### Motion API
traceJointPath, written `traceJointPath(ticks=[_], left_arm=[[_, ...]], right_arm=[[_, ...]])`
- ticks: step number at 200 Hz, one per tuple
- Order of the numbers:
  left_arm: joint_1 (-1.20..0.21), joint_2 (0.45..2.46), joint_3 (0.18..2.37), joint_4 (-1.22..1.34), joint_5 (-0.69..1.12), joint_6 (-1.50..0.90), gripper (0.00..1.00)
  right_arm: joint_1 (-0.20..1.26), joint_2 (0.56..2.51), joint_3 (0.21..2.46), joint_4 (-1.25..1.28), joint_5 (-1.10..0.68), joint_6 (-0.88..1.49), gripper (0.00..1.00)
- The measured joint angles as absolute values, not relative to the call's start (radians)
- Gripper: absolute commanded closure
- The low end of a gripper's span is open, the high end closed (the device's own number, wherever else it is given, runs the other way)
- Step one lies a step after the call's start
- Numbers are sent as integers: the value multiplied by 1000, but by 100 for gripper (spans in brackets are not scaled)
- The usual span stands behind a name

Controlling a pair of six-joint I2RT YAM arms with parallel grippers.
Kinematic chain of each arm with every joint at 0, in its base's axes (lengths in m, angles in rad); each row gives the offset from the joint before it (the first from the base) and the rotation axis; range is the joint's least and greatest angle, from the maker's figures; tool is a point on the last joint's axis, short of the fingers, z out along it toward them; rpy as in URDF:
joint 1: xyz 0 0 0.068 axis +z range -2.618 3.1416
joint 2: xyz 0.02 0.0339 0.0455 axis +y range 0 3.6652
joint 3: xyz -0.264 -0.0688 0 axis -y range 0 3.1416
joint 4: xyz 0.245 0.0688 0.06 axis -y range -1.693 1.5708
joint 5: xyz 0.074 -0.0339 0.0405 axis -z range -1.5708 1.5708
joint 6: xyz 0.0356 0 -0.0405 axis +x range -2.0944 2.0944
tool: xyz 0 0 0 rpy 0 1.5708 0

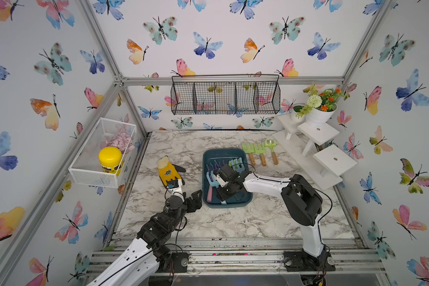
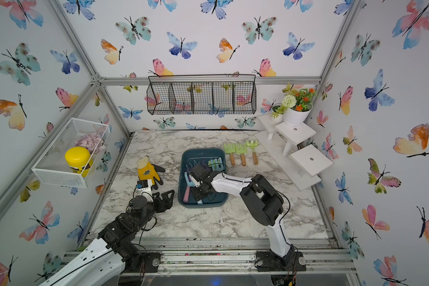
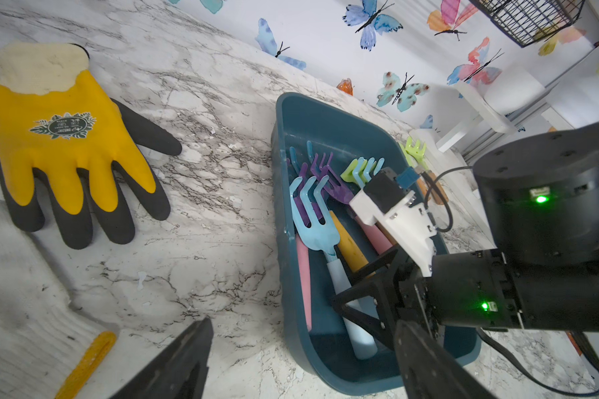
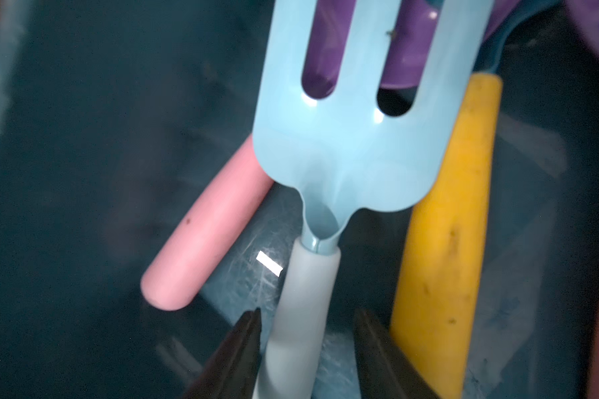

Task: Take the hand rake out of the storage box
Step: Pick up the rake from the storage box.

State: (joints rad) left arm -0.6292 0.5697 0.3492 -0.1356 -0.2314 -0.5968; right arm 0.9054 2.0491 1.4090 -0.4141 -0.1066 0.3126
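One teal storage box on the tabletop. Inside, piled hand rakes: four handles show, full count hidden. Outside, three green hand rakes! One yellow glove, one yellow-lidded jar, one white mesh basket, one black wire basket, two white flower pots.

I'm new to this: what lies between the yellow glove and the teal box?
Nothing but bare marble tabletop; the left wrist view shows glove and storage box apart.
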Motion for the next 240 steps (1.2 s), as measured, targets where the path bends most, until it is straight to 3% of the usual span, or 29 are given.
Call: traceJointPath(ticks=[126, 240], left_arm=[[-629, 588, 350, -140, -211, -596, 12], [-629, 632, 371, -147, -147, -585, 11]], right_arm=[[910, 2072, 1442, -423, -97, 340, 81], [910, 1861, 1359, -386, -83, 368, 85]])
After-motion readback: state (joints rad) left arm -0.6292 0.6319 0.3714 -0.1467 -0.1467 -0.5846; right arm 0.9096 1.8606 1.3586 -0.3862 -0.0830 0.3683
